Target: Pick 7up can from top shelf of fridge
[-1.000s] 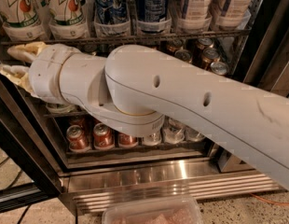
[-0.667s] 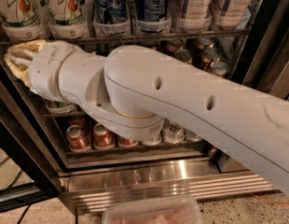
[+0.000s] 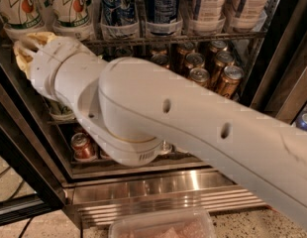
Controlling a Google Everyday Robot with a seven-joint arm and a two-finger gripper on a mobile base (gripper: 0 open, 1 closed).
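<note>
Two whitish 7up cans stand at the far left of the top shelf, one (image 3: 16, 6) at the edge of the view and one (image 3: 69, 4) beside it. Each sits in a clear tray behind the thin front rail (image 3: 203, 35) of the top shelf. My gripper (image 3: 25, 48) is mostly closed and empty, just below and in front of those two cans, at the level of the rail. My big white arm (image 3: 158, 113) crosses the fridge front and hides much of the lower racks.
Blue cans (image 3: 116, 4) and pale bottles (image 3: 208, 1) fill the rest of the top shelf. Gold cans (image 3: 213, 73) and a red can (image 3: 83, 147) sit on lower racks. The fridge's ribbed steel base (image 3: 168, 195) is below, and a clear plastic tray (image 3: 163, 224) at the bottom edge.
My gripper has moved up and a little right, still just under the 7up cans. The fridge now shows more of its gold cans.
</note>
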